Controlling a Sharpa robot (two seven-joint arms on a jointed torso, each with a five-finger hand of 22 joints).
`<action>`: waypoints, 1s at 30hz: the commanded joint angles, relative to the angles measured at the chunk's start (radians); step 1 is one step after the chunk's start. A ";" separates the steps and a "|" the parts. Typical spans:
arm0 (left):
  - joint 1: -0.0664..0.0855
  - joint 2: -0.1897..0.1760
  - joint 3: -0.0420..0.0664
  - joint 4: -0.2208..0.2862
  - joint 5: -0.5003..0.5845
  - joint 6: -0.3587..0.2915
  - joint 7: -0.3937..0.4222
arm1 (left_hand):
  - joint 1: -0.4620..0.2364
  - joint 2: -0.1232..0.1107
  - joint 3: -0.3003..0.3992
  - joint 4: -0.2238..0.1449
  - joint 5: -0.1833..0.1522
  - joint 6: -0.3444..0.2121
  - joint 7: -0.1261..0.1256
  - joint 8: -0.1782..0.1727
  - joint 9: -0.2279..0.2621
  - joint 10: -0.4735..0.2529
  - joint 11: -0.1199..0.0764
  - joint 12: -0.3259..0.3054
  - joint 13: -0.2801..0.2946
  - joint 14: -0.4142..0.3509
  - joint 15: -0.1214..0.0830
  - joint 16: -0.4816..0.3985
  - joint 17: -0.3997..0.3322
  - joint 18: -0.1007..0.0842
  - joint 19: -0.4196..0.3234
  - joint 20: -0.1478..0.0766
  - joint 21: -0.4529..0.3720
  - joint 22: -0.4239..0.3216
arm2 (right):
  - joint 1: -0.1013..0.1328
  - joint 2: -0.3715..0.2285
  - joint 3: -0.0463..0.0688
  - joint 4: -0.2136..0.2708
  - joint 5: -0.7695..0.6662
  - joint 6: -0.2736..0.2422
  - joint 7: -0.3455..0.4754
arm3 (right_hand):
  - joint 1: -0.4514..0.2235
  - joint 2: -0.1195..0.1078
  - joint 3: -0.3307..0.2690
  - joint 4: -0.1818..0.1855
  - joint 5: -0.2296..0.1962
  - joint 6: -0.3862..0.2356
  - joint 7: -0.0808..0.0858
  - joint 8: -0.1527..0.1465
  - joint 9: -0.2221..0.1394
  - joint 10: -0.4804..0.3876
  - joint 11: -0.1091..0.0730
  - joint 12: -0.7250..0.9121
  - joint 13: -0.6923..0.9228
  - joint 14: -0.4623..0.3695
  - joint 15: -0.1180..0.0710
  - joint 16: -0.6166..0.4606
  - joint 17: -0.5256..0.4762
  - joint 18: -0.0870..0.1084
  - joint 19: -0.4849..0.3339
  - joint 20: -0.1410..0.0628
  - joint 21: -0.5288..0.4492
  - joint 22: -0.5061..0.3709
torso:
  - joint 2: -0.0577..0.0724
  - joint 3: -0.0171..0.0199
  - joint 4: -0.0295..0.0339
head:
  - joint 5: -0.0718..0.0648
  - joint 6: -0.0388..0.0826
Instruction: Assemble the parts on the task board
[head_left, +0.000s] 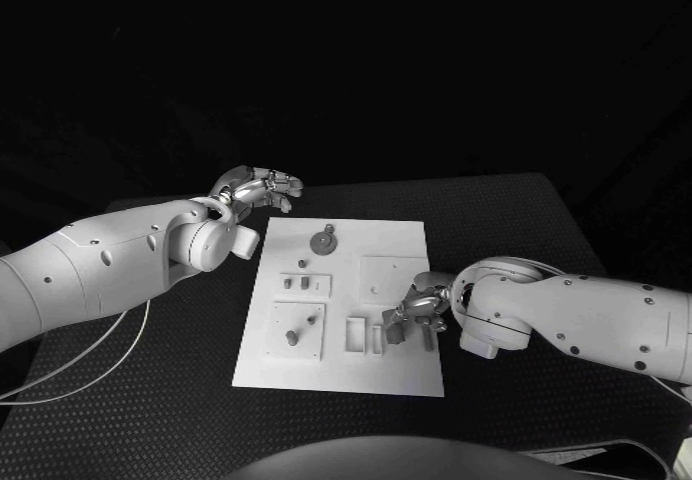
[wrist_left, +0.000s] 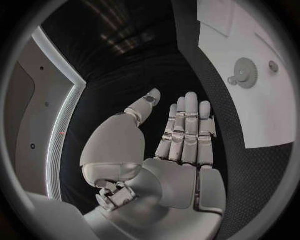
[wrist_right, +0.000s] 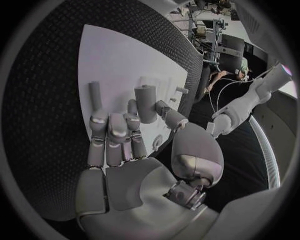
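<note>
Parts on the task board (head_left: 404, 375) lie nearest the right robot hand (head_left: 417, 308), which hovers at the board's right edge holding an upright peg (wrist_right: 145, 103) between fingertips, while the left robot hand (head_left: 260, 190), fingers apart and holding nothing, hangs off the far-left corner.

Dim scene, dark surroundings | white task board (head_left: 346, 300) is the brightest area on the black tabletop (head_left: 548, 230) | soft shadows beside small parts | wrist views: circular fisheye, dark vignette, straight edges bent toward the rim
</note>
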 joint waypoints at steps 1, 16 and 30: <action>0.001 0.002 0.001 0.002 0.004 0.013 0.004 | -0.006 -0.003 0.002 0.006 0.000 -0.008 -0.001 0.005 -0.001 -0.003 0.005 0.005 -0.001 -0.007 0.002 -0.006 0.002 0.020 0.001 0.000 -0.003 0.001 | 0.000 0.019 0.000 -0.006 0.060 0.018 -0.006 | -0.017 -0.002 0.002 0.005 0.002 0.006 -0.002 -0.004 0.000 0.007 -0.001 -0.004 0.002 0.002 0.001 -0.002 -0.003 0.046 0.004 0.001 0.004 -0.002 | 0.001 0.0009 0.0006 | 0.003 0.002; 0.001 0.008 0.001 0.001 0.004 0.016 0.000 | -0.007 -0.004 0.002 0.006 0.000 -0.009 -0.001 0.005 -0.001 -0.003 0.006 0.005 -0.001 -0.007 0.002 -0.007 0.002 0.020 0.000 0.000 -0.004 0.002 | 0.000 0.117 -0.001 -0.072 0.086 0.024 -0.016 | -0.050 -0.018 -0.014 0.016 0.002 0.004 -0.001 -0.008 -0.001 0.005 0.000 -0.010 0.007 -0.001 0.002 -0.004 -0.006 0.046 0.002 0.002 0.005 -0.005 | 0.002 0.0001 0.0050 | 0.005 0.001; 0.001 0.011 0.001 0.001 0.004 0.019 -0.003 | -0.007 -0.005 0.002 0.007 0.000 -0.009 0.000 0.005 -0.002 -0.004 0.006 0.005 -0.002 -0.008 0.003 -0.008 0.003 0.020 -0.001 0.001 -0.005 0.002 | -0.004 0.159 -0.020 -0.106 0.107 0.048 -0.017 | -0.066 -0.008 -0.022 0.019 0.002 0.001 0.000 -0.012 -0.002 0.002 0.001 -0.013 0.011 -0.008 0.002 -0.009 -0.011 0.046 -0.002 0.001 0.005 -0.008 | 0.002 -0.0001 0.0027 | 0.016 -0.004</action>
